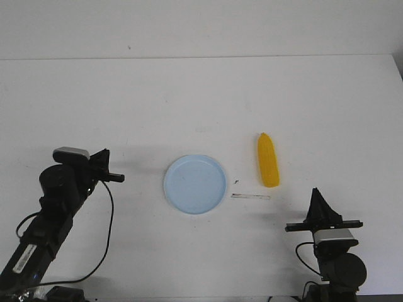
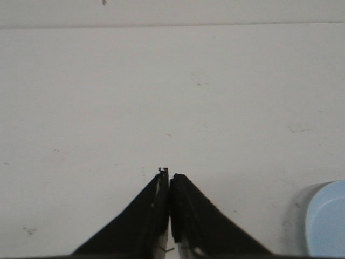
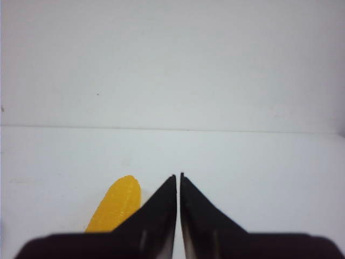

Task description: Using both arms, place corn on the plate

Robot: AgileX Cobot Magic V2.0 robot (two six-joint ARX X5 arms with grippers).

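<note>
front view: nothing done yet, corn (image 1: 268, 160) lies beside the bare plate (image 1: 195, 184); left gripper (image 2: 170, 181) and right gripper (image 3: 178, 181) both pinched together, holding nothing.

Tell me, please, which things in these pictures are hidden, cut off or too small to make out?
- Corn: in the right wrist view its near end is hidden behind the right gripper.
- Plate: in the left wrist view only a sliver shows, cut off by the frame edge.
- Thin strip beside the plate in the front view: too small to identify.
- Left gripper in the front view: too small to judge; its wrist view shows the fingers together.
</note>
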